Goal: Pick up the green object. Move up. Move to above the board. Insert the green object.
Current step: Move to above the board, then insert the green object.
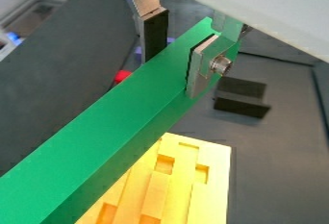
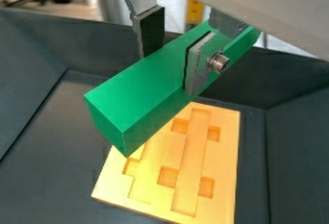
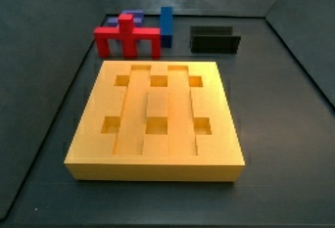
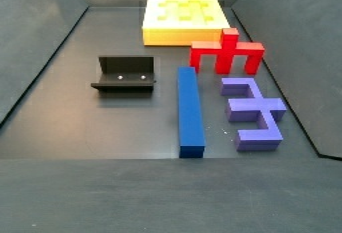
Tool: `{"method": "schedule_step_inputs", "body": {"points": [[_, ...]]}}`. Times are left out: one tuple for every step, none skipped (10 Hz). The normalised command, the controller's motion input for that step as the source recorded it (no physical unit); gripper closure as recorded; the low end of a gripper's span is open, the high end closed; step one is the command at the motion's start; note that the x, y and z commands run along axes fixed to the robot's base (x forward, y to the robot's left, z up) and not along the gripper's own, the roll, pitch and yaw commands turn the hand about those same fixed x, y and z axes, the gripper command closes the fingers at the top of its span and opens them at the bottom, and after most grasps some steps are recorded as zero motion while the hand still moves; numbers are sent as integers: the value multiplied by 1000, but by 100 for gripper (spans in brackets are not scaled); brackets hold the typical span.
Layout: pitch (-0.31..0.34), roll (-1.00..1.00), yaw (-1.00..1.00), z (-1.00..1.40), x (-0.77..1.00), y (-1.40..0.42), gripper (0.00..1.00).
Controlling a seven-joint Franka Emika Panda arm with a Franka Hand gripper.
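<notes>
In both wrist views my gripper (image 1: 180, 55) (image 2: 176, 53) is shut on the green object (image 1: 103, 132) (image 2: 141, 93), a long plain green bar. One dark pad sits behind the bar and a silver finger plate (image 1: 203, 62) presses its near face. The bar hangs in the air, above and apart from the board (image 1: 180, 185) (image 2: 180, 170), an orange-yellow block with grooves and square holes. The board also shows in both side views (image 3: 157, 168) (image 4: 181, 37), where neither the gripper nor the green object is in view.
A red comb-like piece (image 3: 128, 38) (image 4: 225, 52) stands just beyond the board. A long blue bar (image 4: 191, 112) and a purple piece (image 4: 254, 107) lie beside it. The dark fixture (image 3: 216, 39) (image 4: 127, 75) (image 1: 240, 98) stands on the floor. Dark walls ring the workspace.
</notes>
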Motion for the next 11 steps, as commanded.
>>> {"method": "schedule_step_inputs", "body": {"points": [[122, 50, 1000, 17, 54, -27, 100], [150, 61, 1000, 20, 54, -28, 100], [168, 69, 1000, 21, 56, -28, 100], [218, 90, 978, 26, 61, -30, 100], [212, 88, 715, 29, 66, -32, 100], [194, 83, 382, 36, 76, -35, 100], [0, 0, 0, -17, 0, 0, 100], [-49, -9, -6, -131, -31, 0, 100], [-14, -33, 0, -120, 0, 0, 100], [-54, -63, 0, -357, 0, 9, 100], [-127, -79, -14, -823, 0, 106, 100]]}}
